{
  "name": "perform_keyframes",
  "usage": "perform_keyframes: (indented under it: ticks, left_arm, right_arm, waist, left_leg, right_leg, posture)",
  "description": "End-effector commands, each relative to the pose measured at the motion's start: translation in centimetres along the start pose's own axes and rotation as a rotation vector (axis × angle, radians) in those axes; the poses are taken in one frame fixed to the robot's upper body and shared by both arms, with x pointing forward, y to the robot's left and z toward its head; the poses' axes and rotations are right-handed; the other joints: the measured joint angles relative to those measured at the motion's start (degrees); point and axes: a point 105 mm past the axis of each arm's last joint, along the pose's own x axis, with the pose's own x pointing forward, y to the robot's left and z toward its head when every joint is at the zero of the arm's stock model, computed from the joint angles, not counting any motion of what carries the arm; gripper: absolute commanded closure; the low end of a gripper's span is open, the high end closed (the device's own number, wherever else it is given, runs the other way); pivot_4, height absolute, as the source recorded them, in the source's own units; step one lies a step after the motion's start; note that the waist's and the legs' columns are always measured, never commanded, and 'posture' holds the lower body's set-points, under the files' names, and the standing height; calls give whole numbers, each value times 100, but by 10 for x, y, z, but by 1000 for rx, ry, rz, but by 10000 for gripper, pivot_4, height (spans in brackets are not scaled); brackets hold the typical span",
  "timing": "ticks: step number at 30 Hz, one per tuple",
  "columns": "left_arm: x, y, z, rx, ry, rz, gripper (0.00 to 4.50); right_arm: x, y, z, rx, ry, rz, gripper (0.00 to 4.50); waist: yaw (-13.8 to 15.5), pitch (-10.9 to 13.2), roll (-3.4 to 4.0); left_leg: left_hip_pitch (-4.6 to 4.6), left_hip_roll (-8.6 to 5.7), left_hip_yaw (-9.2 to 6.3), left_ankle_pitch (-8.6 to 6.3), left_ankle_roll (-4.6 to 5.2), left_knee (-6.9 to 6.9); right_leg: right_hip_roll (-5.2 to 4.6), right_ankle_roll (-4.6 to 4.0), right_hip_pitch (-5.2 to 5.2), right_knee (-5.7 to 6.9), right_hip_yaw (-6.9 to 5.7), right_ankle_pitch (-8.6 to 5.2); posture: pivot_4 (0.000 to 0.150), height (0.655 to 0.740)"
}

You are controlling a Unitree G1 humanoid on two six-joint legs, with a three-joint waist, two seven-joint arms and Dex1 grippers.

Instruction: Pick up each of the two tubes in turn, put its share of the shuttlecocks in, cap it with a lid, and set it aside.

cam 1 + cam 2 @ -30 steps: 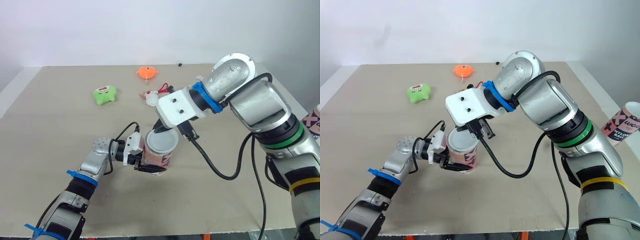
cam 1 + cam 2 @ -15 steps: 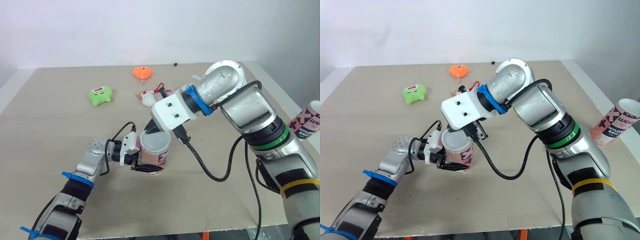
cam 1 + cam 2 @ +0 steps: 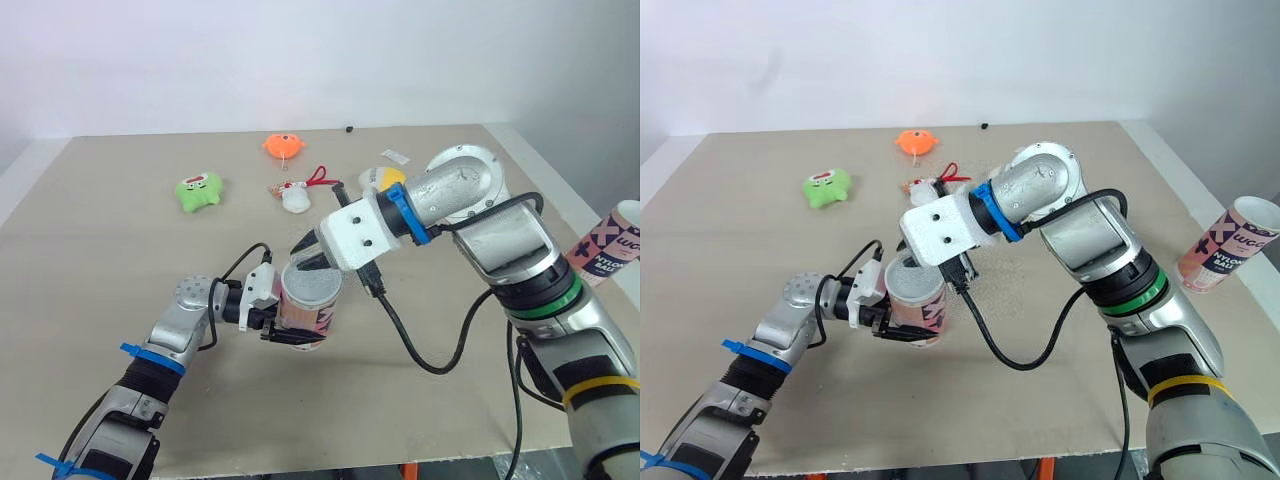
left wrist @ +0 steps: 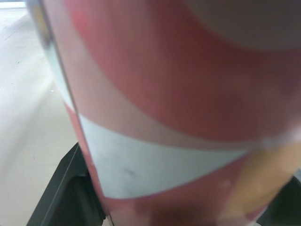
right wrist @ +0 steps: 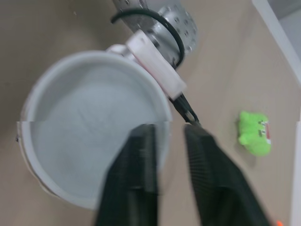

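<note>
A pink patterned tube [image 3: 305,312] stands upright on the table with a white lid [image 5: 89,141] across its top. My left gripper [image 3: 297,330] is shut on the tube's lower part; in the left wrist view the tube [image 4: 178,117] sits right between the black fingers [image 4: 70,197]. My right gripper [image 3: 312,256] hovers just over the lid's back rim, slightly open, holding nothing. A second pink tube [image 3: 1225,245] with an open top stands far right, by the table's right edge.
Small toys lie at the back of the table: a green one [image 3: 203,188], an orange one [image 3: 285,146], a white and red one [image 3: 297,192] and a yellow and white item [image 3: 375,178]. The right arm's black cable [image 3: 420,350] loops over the table beside the tube.
The right gripper has stayed over the lid, much as before. The left gripper has kept hold of the tube.
</note>
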Motion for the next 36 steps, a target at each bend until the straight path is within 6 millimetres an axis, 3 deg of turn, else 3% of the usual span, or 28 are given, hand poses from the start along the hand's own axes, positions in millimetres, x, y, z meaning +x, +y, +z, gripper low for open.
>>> perform_keyframes:
  ticks: [1, 4, 9, 13, 17, 19, 26, 36]
  left_arm:
    - [-8, -4, -19, -62, 78, 13, 14548]
    - [-7, -5, -19, -65, 75, 13, 14548]
    - [-6, -6, -19, -68, 73, 13, 14548]
    - [-7, -4, -19, -66, 72, 18, 14548]
    - [-6, -3, -19, -64, 71, 23, 14548]
    - [-6, -3, -20, -64, 71, 24, 14548]
    - [-5, -2, -21, -62, 67, 32, 14548]
    - [-6, -1, -23, -63, 64, 46, 14548]
  right_arm:
    - [1, -1, -8, 12, 33, -9, 19024]
    - [-4, -12, -5, 44, 18, -45, 6645]
    - [-29, -33, 13, 161, -112, -91, 6645]
    - [-66, -17, 48, 295, -366, 72, 6645]
    - [-68, -9, 50, 402, -404, 110, 6645]
    - [-66, -9, 49, 422, -402, 107, 11660]
    - [-54, -3, 36, 430, -355, 145, 44806]
    - [-32, -4, 25, 348, -211, 236, 44806]
  waist:
    - [0, -1, -1]
    - [-1, -1, -1]
    - [1, 2, -2]
    - [7, 6, -6]
    - [0, 5, -7]
    - [0, 6, -7]
    - [0, 6, -7]
    - [1, 6, -7]
  left_leg:
    - [0, 0, 0, 0, 0, -1]
    - [1, 1, 0, 0, 0, -4]
    - [-4, 3, -1, 0, 0, -4]
    - [-20, 1, -7, 0, 0, -9]
    - [-11, -4, -16, -4, 4, -28]
    - [-10, -4, -16, -3, 4, -29]
    - [-10, -4, -9, 1, 7, -25]
    - [-11, -4, -5, 1, 7, -24]
  right_leg:
    - [0, -2, 0, 0, -1, -1]
    - [2, -4, 0, 0, -1, -2]
    - [1, -17, -6, 0, 1, -5]
    - [-2, -35, -17, 0, 2, 13]
    - [-13, -40, -15, -2, 2, 0]
    - [-11, -34, -16, -2, 1, -1]
    - [-7, -4, -20, -1, 4, -6]
    - [-9, -2, -24, -1, 7, -5]
  posture:
    - [1500, 7400]
    - [1500, 7400]
    - [1500, 7400]
    - [1500, 7400]
    - [1500, 7400]
    - [1500, 7400]
    - [1500, 7400]
    - [1500, 7400]
